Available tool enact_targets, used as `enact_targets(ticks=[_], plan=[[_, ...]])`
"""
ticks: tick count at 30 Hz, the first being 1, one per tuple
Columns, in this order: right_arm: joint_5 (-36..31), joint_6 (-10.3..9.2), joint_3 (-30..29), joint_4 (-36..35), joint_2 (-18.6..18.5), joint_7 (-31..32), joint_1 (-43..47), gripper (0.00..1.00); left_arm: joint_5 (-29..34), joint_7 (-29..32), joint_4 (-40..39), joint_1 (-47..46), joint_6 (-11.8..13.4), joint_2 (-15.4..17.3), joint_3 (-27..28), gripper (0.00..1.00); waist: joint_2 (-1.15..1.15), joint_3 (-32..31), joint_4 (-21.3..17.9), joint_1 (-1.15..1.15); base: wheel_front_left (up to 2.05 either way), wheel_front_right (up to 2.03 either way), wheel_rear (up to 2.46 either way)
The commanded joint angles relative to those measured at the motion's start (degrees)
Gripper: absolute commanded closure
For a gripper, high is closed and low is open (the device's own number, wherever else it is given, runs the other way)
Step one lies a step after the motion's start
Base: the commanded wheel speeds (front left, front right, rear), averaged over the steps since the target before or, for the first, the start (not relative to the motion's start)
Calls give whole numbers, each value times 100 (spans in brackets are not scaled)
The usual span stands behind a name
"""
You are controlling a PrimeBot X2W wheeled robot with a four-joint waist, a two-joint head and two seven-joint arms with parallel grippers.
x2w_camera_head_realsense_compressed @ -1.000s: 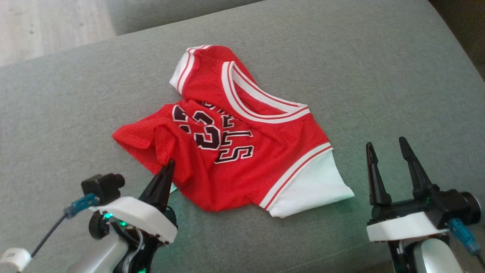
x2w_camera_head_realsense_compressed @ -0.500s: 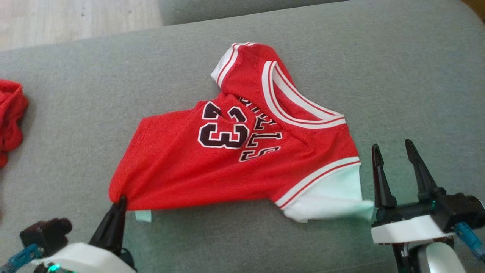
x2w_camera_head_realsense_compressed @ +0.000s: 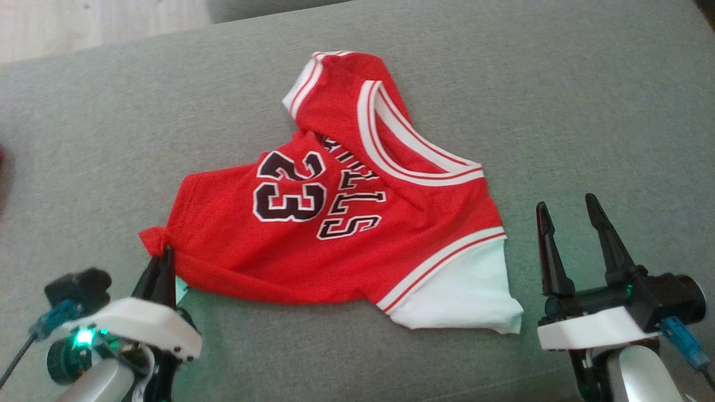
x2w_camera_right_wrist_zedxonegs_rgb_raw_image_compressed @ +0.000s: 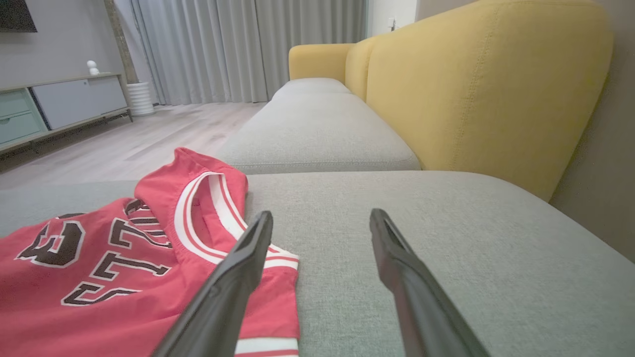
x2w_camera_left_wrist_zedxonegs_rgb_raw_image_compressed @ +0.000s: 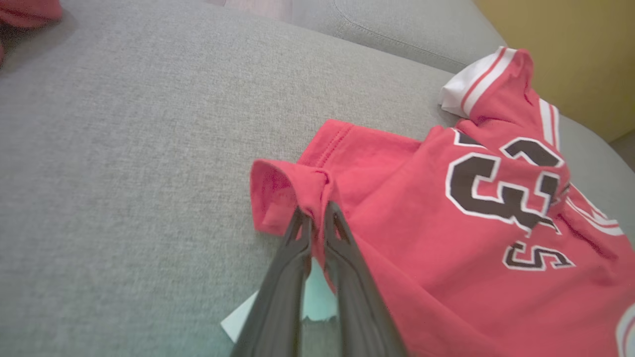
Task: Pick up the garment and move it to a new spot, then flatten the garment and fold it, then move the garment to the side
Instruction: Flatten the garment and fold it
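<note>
The garment [x2w_camera_head_realsense_compressed: 335,234] is a small red jersey with white trim, white sleeves and a black 23, lying on the grey sofa cushion [x2w_camera_head_realsense_compressed: 558,84]. It lies mostly spread, with its far shoulder still folded over. My left gripper [x2w_camera_head_realsense_compressed: 163,254] is at the garment's near left corner, shut on a bunched pinch of the red hem. The left wrist view shows that pinch between the dark fingers [x2w_camera_left_wrist_zedxonegs_rgb_raw_image_compressed: 342,248] of the left gripper [x2w_camera_left_wrist_zedxonegs_rgb_raw_image_compressed: 315,210]. My right gripper [x2w_camera_head_realsense_compressed: 567,209] stands open just right of the white sleeve, holding nothing. In its own view the right gripper [x2w_camera_right_wrist_zedxonegs_rgb_raw_image_compressed: 320,218] hovers beside the garment [x2w_camera_right_wrist_zedxonegs_rgb_raw_image_compressed: 99,277].
A yellow backrest [x2w_camera_right_wrist_zedxonegs_rgb_raw_image_compressed: 471,89] rises along the cushion's right side. A second grey cushion [x2w_camera_right_wrist_zedxonegs_rgb_raw_image_compressed: 317,124] continues beyond a seam. Another red cloth [x2w_camera_left_wrist_zedxonegs_rgb_raw_image_compressed: 25,10] lies far off to the left. A pale scrap [x2w_camera_left_wrist_zedxonegs_rgb_raw_image_compressed: 278,317] peeks from under the hem. Wooden floor [x2w_camera_head_realsense_compressed: 84,22] lies beyond the sofa.
The left gripper has drawn the garment's near corner out to the left, unfolding the crumpled flap so the 23 shows whole. The head camera shifted. The right gripper stayed open in place.
</note>
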Motion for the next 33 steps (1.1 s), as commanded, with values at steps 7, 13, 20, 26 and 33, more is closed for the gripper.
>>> enact_targets(ticks=[7, 13, 20, 26, 33], plan=[[37, 44, 127, -133, -34, -62, -126, 0, 220, 145, 905, -791, -147, -29, 15, 92, 0, 63, -250, 0, 0, 0, 0], [35, 44, 137, -112, -34, -62, -123, 0, 247, 37, 1387, -1010, -394, -237, -49, 0, 0, 59, -290, 0, 0, 0, 0], [22, 44, 78, -87, -34, -62, -35, 0, 230, -240, 1051, -581, -503, -114, -33, 0, 0, -82, -243, 0, 0, 0, 0], [5, 44, 61, -101, -34, -62, -2, 0, 178, -381, 337, -20, -311, 252, 110, 0, 0, -159, -169, 0, 0, 0, 0], [-19, 44, 88, -125, -34, -62, -12, 0, 104, -394, -38, 297, -94, 451, 220, 0, 0, -118, -134, 0, 0, 0, 0]])
